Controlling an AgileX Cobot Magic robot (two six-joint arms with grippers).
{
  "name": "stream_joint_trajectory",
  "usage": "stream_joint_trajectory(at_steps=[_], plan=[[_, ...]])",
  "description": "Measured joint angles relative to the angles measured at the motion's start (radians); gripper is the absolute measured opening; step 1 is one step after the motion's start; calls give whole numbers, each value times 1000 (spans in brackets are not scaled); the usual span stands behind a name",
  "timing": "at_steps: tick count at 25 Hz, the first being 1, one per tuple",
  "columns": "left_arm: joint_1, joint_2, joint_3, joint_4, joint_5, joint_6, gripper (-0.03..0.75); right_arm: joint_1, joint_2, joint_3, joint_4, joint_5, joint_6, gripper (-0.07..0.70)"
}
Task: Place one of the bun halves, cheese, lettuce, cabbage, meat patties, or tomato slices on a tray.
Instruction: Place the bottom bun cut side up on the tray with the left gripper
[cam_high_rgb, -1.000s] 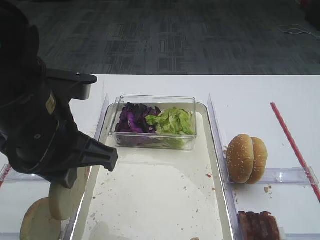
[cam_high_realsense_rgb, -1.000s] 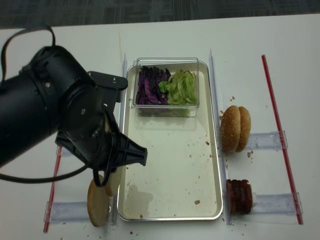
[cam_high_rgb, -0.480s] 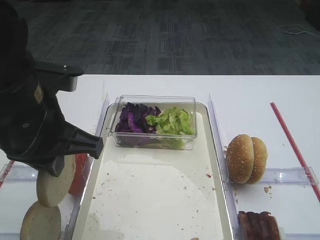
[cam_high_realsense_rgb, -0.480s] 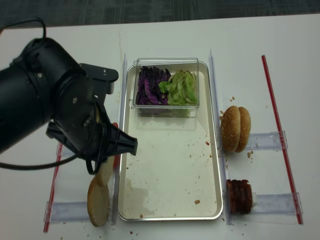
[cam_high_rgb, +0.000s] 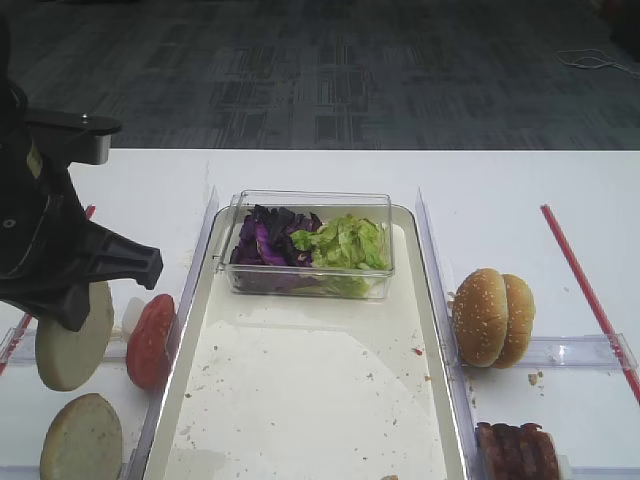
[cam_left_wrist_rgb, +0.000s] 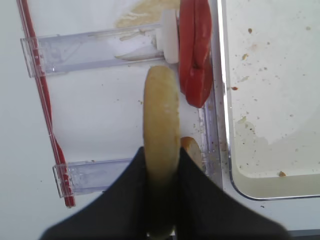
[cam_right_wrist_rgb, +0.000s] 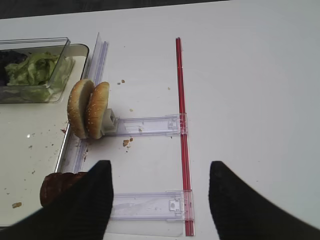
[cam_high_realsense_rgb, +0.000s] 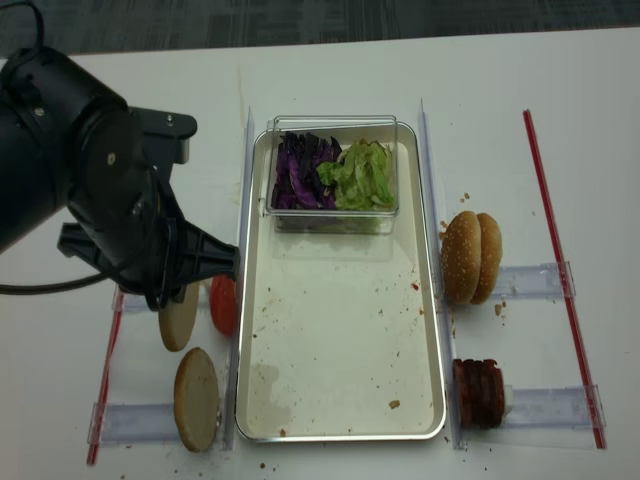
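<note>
Left gripper (cam_left_wrist_rgb: 161, 200) clamped on upright bun half (cam_left_wrist_rgb: 161, 120), beside tomato slices (cam_left_wrist_rgb: 196, 55)

Shiny metal-rimmed tray (cam_high_realsense_rgb: 340, 340), clear glossy plastic box (cam_high_realsense_rgb: 335, 165), matt table (cam_high_realsense_rgb: 520, 120).

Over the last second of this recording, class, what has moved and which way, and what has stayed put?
The left gripper, shut on the bun half, has swung leftward, away from the tray, carrying the bun clear of the other bun half lying on the table. That uncovered the tomato slices. The tray, the clear box of cabbage and lettuce, the sesame buns and the meat patties have not moved.
</note>
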Motion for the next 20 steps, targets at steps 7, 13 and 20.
stream_joint_trajectory(at_steps=[7, 13, 20], plan=[[6, 0, -13, -66, -60, 47, 98, 0, 0, 0, 0, 0, 0, 464], [6, 0, -18, -361, -190, 233, 98, 0, 0, 0, 0, 0, 0, 464], [6, 0, -18, -801, -278, 564, 97, 0, 0, 0, 0, 0, 0, 464]])
